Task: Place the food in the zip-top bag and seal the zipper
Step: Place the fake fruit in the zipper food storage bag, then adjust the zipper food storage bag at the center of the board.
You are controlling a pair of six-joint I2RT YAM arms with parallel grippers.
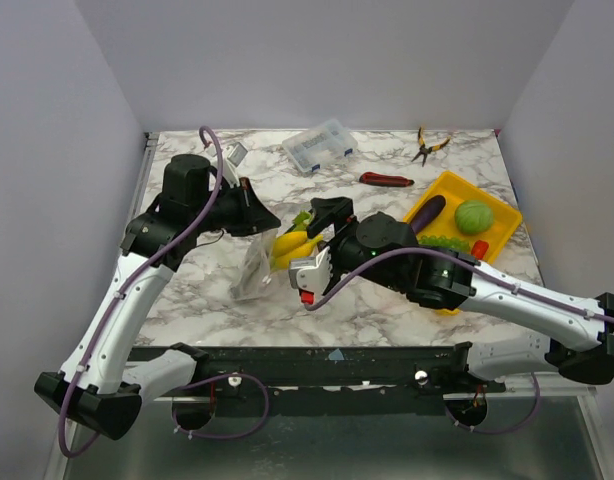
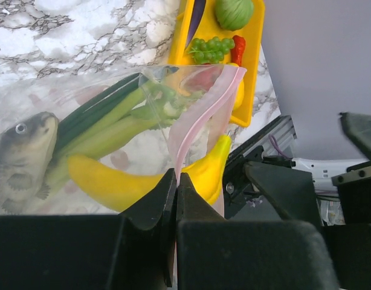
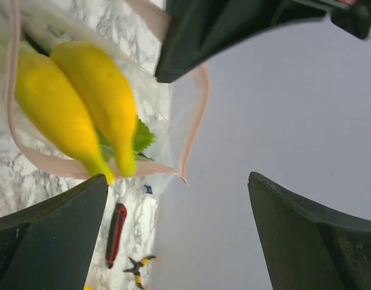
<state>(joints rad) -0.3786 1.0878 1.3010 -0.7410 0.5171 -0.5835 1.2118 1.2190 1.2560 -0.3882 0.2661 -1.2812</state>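
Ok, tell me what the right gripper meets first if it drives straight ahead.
Probably the zip-top bag: its open mouth, with yellow pieces in it, lies just ahead of the right gripper. Depth is unclear.

**Desk:** What colours show inside the clear zip-top bag (image 1: pixel 254 272)?
**Photographer:** Two yellow pieces (image 3: pixel 104 90), a green-white celery stalk (image 2: pixel 113 124), a grey fish (image 2: pixel 22 157); the zipper (image 2: pixel 203 112) is pink.
**Desk:** And beyond it?
**Photographer:** A yellow tray (image 1: pixel 502 228) bears a green ball (image 1: pixel 474 216) and a purple eggplant (image 1: pixel 430 210); the table (image 1: pixel 217 310) is white marble, veined grey.
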